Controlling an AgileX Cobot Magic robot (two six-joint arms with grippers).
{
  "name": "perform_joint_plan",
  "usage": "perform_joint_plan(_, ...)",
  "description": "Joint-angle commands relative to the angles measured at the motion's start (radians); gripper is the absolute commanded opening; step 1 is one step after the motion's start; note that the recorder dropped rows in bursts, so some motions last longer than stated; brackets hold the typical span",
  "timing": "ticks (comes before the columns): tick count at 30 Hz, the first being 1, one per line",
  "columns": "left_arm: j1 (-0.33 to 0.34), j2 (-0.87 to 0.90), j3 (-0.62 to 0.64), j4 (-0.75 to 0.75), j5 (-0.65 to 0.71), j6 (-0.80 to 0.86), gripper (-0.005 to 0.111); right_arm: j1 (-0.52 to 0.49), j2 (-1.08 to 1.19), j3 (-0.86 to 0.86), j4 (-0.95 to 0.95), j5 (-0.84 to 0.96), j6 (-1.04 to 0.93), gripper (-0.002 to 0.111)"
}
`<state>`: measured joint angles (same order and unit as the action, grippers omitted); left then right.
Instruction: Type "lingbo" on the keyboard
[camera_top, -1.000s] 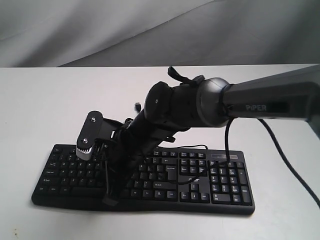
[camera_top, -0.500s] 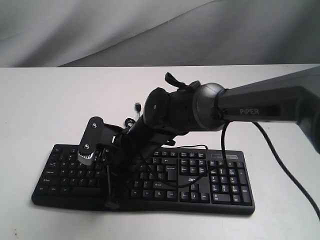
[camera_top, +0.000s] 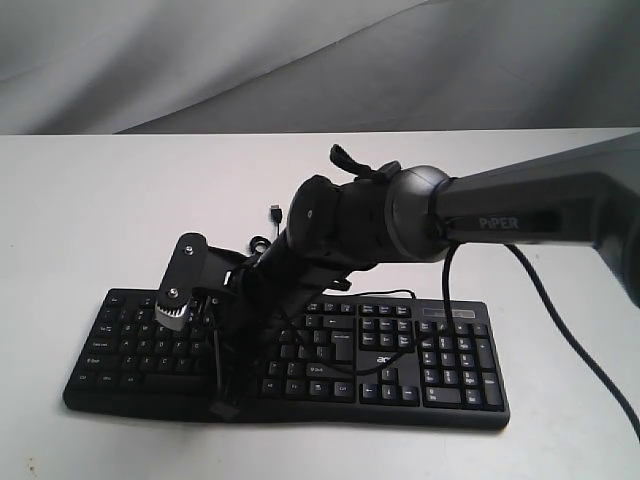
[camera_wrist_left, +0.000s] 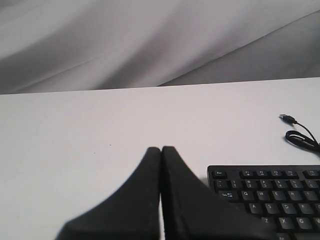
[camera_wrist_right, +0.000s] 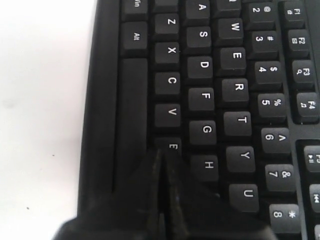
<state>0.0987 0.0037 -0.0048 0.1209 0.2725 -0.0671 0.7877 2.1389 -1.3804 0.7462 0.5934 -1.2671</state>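
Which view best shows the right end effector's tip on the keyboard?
Right wrist view: the right end effector, shut, points at the key beside V on the keyboard, legends legible. The exterior view shows it distant, arm hiding keys. Left wrist view misses it.
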Motion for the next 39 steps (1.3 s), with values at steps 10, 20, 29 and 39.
perform_joint_plan(10,0.001,-0.004,0.005,-0.004,-0.007,-0.002,0.001,-0.009,-0.017,-0.006,-0.004,-0.020,0.001,0.000)
perform_joint_plan(20,0.001,-0.004,0.005,-0.004,-0.007,-0.002,0.001,-0.009,0.038,-0.110,0.041,-0.031,-0.006,0.000)
perform_joint_plan(29,0.001,-0.004,0.005,-0.004,-0.007,-0.002,0.001,-0.009,0.081,-0.134,0.050,-0.031,-0.009,0.000)
perform_joint_plan(39,0.001,-0.004,0.005,-0.004,-0.007,-0.002,0.001,-0.009,0.085,-0.134,0.053,-0.024,-0.009,0.000)
